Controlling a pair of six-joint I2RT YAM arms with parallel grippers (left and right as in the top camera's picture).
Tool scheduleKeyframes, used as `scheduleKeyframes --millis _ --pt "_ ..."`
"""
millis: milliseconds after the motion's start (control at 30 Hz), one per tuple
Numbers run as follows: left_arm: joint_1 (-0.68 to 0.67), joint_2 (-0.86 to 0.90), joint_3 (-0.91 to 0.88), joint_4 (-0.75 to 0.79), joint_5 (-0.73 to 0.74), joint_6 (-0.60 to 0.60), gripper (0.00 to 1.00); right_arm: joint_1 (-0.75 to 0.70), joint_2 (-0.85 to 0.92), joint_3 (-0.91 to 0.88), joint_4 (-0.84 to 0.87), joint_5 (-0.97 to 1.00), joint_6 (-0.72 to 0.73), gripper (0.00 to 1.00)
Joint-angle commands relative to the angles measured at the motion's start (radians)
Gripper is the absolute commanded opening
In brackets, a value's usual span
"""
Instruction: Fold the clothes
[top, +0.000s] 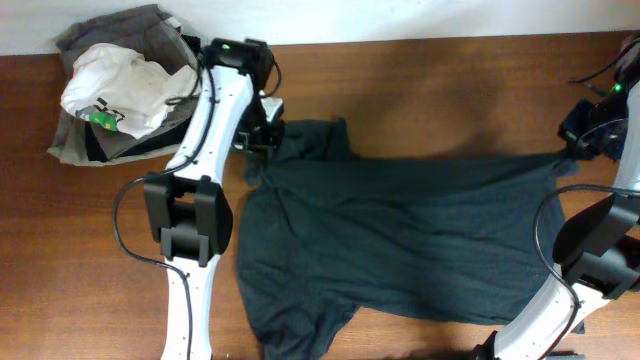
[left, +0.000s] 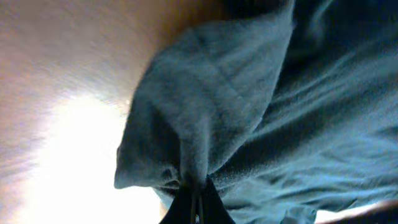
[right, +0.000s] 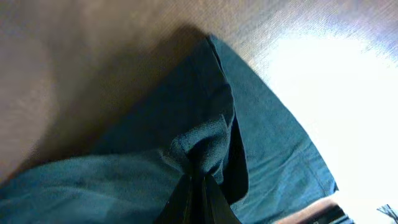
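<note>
A dark T-shirt (top: 400, 240) lies spread across the middle of the wooden surface (top: 420, 80). The left end effector (top: 262, 140) and right end effector (top: 572, 152) each clench a shirt corner nearest the far edge. The first fold looks ready: next, carry both corners evenly toward the near edge.

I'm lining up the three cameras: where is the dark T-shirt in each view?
Overhead: T-shirt spread across the middle and right.
Left wrist: fills the right side, bunched at the bottom edge.
Right wrist: fills the lower middle, bunched at the bottom edge.
Shared landmark: brown wooden table beneath it.
</note>
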Motion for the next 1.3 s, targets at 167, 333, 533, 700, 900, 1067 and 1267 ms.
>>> scheduleKeyframes --millis 167,333,533,700,900,1067,1267 --pt "0.001 -0.161 -0.2 -0.005 0.011 0.012 0.06 0.002 -0.022 -0.126 0.01 0.002 0.031 0.04" --pt "0.0 -0.178 -0.309 -0.004 0.01 0.013 0.77 0.002 -0.025 -0.158 0.01 0.011 0.03 0.04" --pt "0.002 -0.18 -0.301 0.05 0.008 0.011 0.99 0.002 -0.024 -0.169 -0.008 0.011 -0.064 0.99" --pt "0.003 -0.18 -0.234 0.13 0.007 0.013 0.99 0.003 -0.024 -0.171 -0.022 0.01 -0.064 0.99" --pt "0.003 -0.172 -0.201 0.405 0.007 0.037 0.99 0.003 -0.024 -0.171 -0.018 0.01 -0.09 0.98" --pt "0.015 -0.116 -0.201 0.48 0.009 0.069 0.99 0.003 -0.024 -0.171 -0.008 0.009 -0.09 0.99" --pt "0.019 -0.036 -0.201 0.506 0.079 0.069 0.99 0.004 -0.024 -0.171 -0.006 0.009 -0.09 0.99"
